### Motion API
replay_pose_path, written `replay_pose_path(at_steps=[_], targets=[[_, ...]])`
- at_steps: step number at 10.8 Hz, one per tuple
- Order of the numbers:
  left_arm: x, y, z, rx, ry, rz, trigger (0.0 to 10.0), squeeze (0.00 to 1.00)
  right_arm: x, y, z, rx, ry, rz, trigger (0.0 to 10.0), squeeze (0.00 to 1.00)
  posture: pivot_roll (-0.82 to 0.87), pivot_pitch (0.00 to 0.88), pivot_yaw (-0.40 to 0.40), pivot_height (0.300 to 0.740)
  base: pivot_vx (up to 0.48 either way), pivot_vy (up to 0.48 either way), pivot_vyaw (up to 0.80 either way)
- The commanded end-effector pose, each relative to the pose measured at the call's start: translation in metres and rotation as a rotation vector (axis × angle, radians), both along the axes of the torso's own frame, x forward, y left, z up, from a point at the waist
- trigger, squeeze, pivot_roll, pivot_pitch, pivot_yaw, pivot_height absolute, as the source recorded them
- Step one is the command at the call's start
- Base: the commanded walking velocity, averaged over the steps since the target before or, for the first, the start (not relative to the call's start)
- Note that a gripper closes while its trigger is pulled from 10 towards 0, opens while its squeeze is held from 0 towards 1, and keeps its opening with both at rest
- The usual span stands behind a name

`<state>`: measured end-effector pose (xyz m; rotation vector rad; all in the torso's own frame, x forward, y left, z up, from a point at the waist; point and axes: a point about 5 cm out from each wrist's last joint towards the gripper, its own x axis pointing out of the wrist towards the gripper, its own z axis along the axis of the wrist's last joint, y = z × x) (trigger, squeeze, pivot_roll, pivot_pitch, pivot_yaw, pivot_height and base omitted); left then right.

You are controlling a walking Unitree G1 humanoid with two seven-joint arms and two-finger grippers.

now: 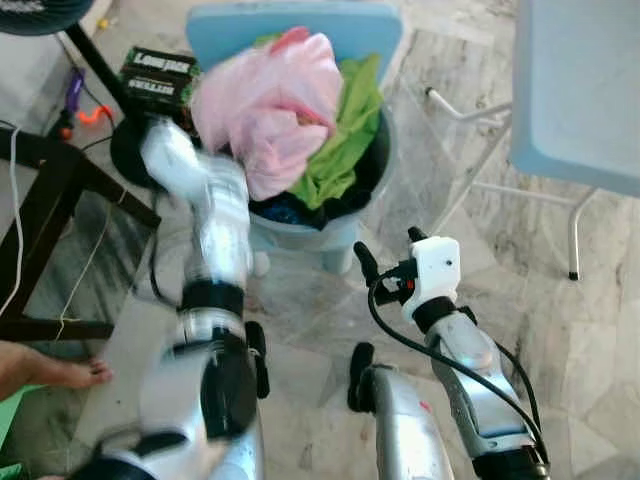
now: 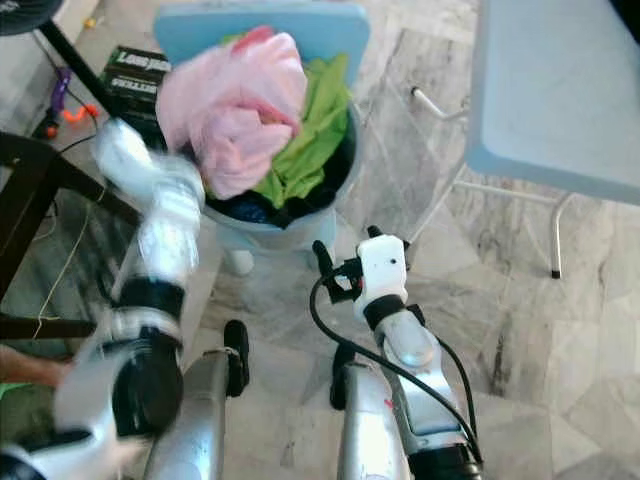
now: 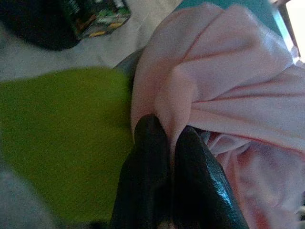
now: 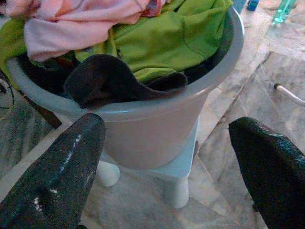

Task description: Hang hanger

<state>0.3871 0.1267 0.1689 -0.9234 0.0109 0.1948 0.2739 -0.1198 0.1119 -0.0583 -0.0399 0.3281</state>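
The left gripper (image 3: 164, 143) has its jaws clamped on the pink garment (image 1: 270, 105) heaped atop the laundry basket (image 4: 157, 129). The right gripper (image 4: 167, 157), jaws apart, faces the basket wall. No hanger can be made out.

Laundry bucket (image 4: 157, 138), chair (image 1: 580, 100), box (image 1: 155, 75).

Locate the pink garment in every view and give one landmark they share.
Left eye: pink garment top centre, heaped in the grey basket.
Right eye: top left of centre.
Left wrist, pinched by the left gripper.
Right wrist: top left.
Landmark: green garment.
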Motion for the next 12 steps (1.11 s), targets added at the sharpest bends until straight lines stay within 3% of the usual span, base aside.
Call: replay_pose_path(at_steps=[1, 2, 3, 4, 5, 6, 7, 8, 10, 12], targets=[[-0.006, -0.002, -0.015, 0.026, 0.05, -0.011, 0.0, 0.0, -0.006, -0.004, -0.007, -0.008, 0.031, 0.0, 10.0, 0.0, -0.07, 0.465, -0.034, 0.74, 0.0, 0.0, 0.0], [-0.009, 0.0, -0.017, 0.037, 0.068, -0.007, 0.0, 0.0, -0.006, -0.005, -0.007, -0.01, 0.031, 0.0, 10.0, 0.0, -0.07, 0.467, -0.035, 0.74, 0.0, 0.0, 0.0], [-0.01, 0.005, -0.015, 0.094, 0.061, -0.011, 6.4, 0.05, -0.007, -0.006, -0.007, -0.013, 0.033, -0.002, 10.0, 0.0, -0.07, 0.467, -0.036, 0.74, 0.0, 0.0, 0.0], [-0.012, 0.009, -0.006, 0.223, -0.008, -0.03, 10.0, 1.0, -0.007, -0.006, -0.007, -0.014, 0.035, -0.002, 10.0, 0.0, -0.07, 0.467, -0.037, 0.74, 0.0, 0.0, 0.0], [-0.016, 0.011, 0.006, 0.48, -0.088, -0.049, 10.0, 1.0, -0.006, -0.004, -0.007, -0.013, 0.036, 0.001, 10.0, 0.0, -0.07, 0.466, -0.037, 0.74, 0.0, 0.0, 0.0], [-0.023, 0.013, 0.008, 0.62, -0.124, -0.045, 10.0, 1.0, -0.006, -0.003, -0.007, -0.014, 0.036, 0.006, 10.0, 0.0, -0.06, 0.463, -0.038, 0.74, 0.0, 0.0, 0.0], [-0.031, 0.013, 0.004, 0.651, -0.122, -0.057, 10.0, 1.0, -0.005, -0.002, -0.006, -0.014, 0.035, 0.008, 10.0, 0.0, -0.06, 0.461, -0.038, 0.74, 0.0, 0.0, 0.0], [-0.039, 0.013, 0.009, 0.775, -0.171, -0.065, 10.0, 1.0, -0.003, -0.003, -0.006, -0.016, 0.033, 0.006, 10.0, 0.0, -0.06, 0.461, -0.039, 0.74, 0.0, 0.0, 0.0], [-0.047, 0.007, 0.013, 0.919, -0.211, -0.113, 10.0, 1.0, -0.002, -0.003, -0.006, -0.019, 0.034, 0.007, 10.0, 0.0, -0.06, 0.458, -0.038, 0.74, 0.0, 0.0, 0.0], [-0.057, -0.003, 0.014, 0.989, -0.263, -0.157, 10.0, 1.0, -0.002, -0.003, -0.006, -0.017, 0.032, 0.006, 10.0, 0.0, -0.05, 0.456, -0.035, 0.74, 0.0, 0.0, 0.0]])
